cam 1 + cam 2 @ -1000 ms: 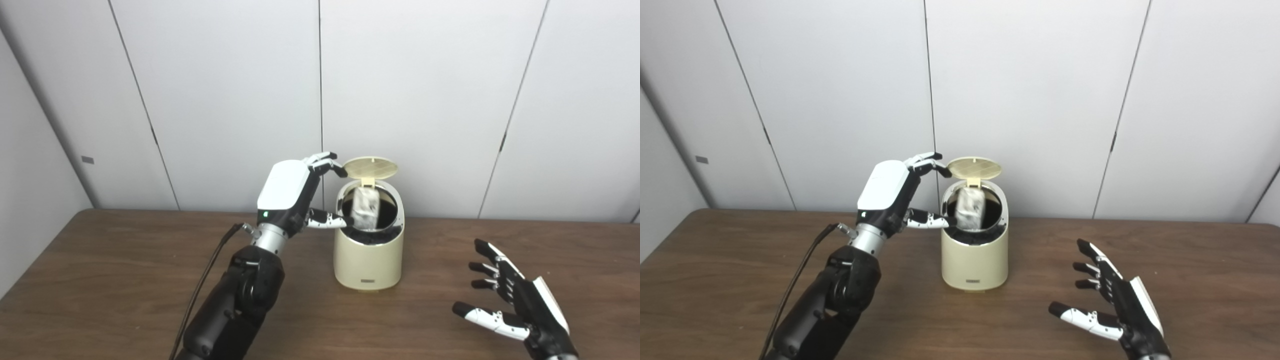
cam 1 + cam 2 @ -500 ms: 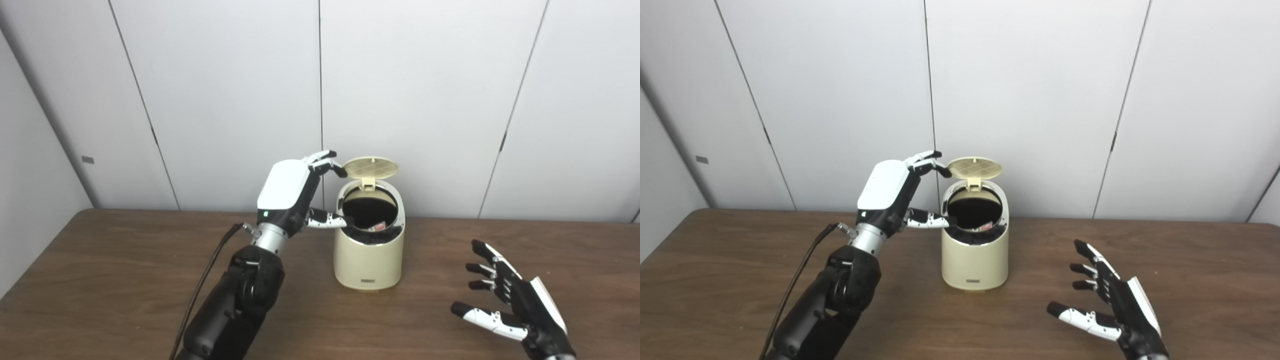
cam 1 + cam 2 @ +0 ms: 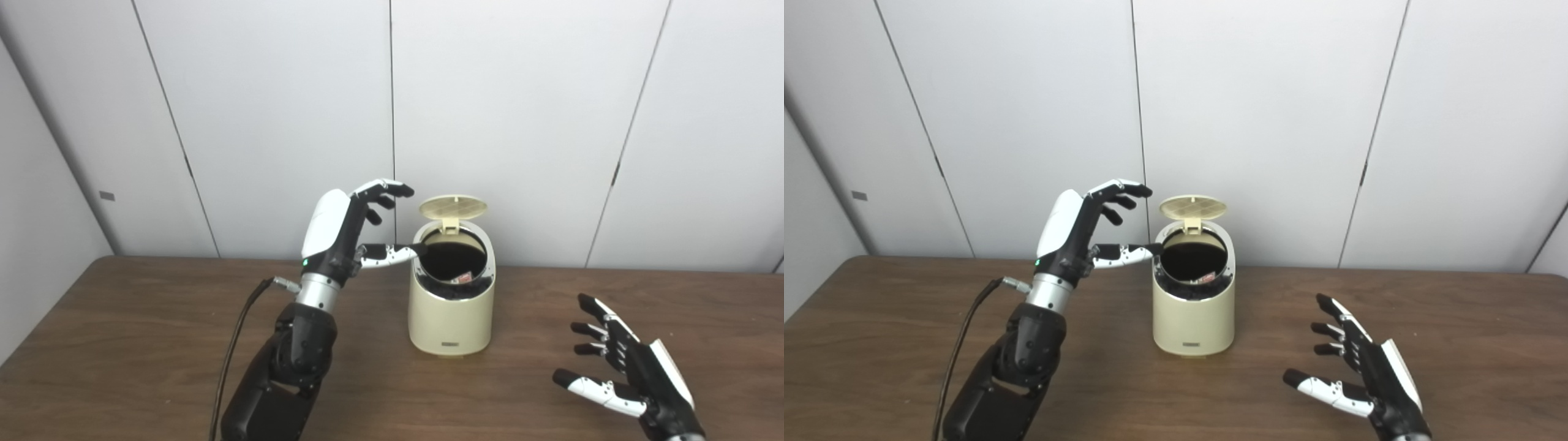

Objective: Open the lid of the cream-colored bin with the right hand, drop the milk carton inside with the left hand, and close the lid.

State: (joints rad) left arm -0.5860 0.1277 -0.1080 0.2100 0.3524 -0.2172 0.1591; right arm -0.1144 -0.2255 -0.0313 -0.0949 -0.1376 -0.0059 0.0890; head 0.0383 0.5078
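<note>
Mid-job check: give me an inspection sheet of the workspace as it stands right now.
Surface: brown wood table, bare around the bin.
Job's things: cream bin upright, lid open; milk carton lying inside, only a corner showing.
Clutter: nothing seen.
Hands: left hand open, raised beside the bin's rim, holding nothing; right hand open, fingers spread, low at the table's near right.
Cables: black cable running along the left arm.
Surroundings: plain grey wall panels.
</note>
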